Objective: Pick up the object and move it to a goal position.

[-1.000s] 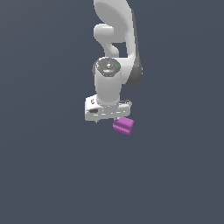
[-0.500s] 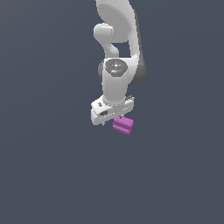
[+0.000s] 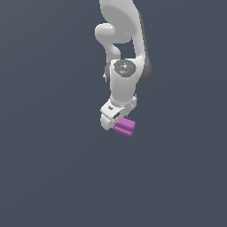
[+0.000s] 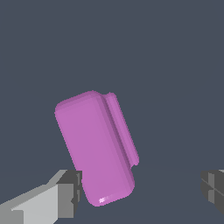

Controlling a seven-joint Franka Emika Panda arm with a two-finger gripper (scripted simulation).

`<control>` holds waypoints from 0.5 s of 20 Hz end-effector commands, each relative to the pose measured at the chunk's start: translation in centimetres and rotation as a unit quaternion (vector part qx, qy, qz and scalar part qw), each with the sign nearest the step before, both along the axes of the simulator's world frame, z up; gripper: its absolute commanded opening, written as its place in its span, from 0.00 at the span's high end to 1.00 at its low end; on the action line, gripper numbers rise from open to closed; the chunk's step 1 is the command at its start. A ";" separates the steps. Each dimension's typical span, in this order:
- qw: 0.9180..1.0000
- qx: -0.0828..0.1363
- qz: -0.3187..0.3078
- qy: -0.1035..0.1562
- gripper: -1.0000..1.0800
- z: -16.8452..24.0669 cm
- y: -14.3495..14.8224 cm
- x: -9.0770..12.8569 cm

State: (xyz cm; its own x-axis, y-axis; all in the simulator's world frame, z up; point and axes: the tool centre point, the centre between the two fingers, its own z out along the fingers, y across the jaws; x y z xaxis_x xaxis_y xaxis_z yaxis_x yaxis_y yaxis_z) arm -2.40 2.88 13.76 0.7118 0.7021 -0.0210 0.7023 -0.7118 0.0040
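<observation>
The object [image 3: 125,127] is a small magenta-purple block with rounded edges and a stepped groove along one side, lying on the dark grey floor. In the exterior view my gripper [image 3: 118,119] hangs right over it, covering a bit of its far left corner. The wrist view shows the object [image 4: 97,148] close up, lying at a slant between my two fingers. My gripper [image 4: 140,190] is open, its jaws much wider apart than the block. One finger [image 4: 65,194] sits right beside the block's lower corner, while the other finger [image 4: 213,187] stands well clear of it. Whether the near finger touches the block I cannot tell.
The white arm [image 3: 124,53] reaches in from the top of the exterior view. Plain dark grey floor [image 3: 53,168] lies all around, with no other object in sight.
The hand has turned about its wrist and shifted slightly toward the object. The object has stayed in place.
</observation>
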 end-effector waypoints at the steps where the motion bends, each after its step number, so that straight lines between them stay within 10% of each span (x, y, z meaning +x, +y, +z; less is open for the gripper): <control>1: 0.999 0.002 0.039 -0.001 0.04 -0.1 0.7 -0.2; 10: 0.990 0.008 0.141 -0.003 0.04 -0.4 2.4 -0.8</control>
State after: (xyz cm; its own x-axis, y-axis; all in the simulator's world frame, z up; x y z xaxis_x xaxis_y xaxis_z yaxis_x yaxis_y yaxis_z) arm -3.14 5.03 13.40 0.5133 0.8582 -0.0065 0.8582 -0.5133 -0.0005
